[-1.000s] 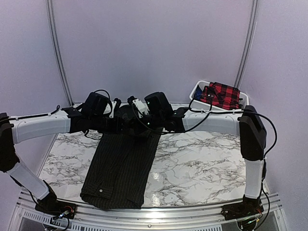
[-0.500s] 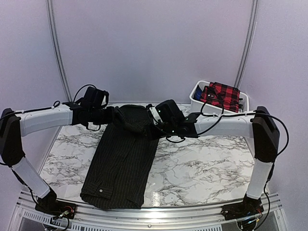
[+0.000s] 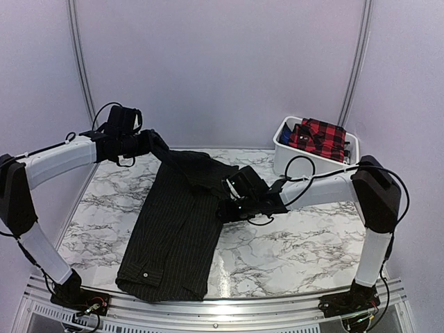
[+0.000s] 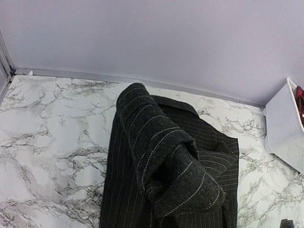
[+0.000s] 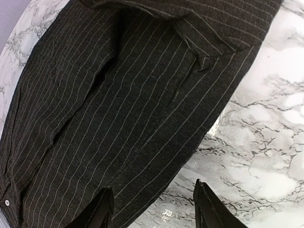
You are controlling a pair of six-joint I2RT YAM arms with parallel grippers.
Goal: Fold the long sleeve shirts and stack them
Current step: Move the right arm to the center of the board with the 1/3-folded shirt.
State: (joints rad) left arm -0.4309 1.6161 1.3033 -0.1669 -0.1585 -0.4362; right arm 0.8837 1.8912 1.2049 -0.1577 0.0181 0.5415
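Our left gripper (image 3: pixel 148 142) is pressed together on a bunched fold of the black pinstriped shirt (image 3: pixel 173 232), holding it above the table (image 3: pixel 291 243). The rest lies flat there. Our right gripper (image 5: pixel 154 211) hovers spread over the shirt's right edge, holding nothing.

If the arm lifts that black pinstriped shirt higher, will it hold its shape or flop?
Probably flop: the end pinched in the left gripper hangs in soft folds while the rest of the pinstriped shirt lies flat on the table. It seems light, since one pinch raises it, and would likely trail behind.
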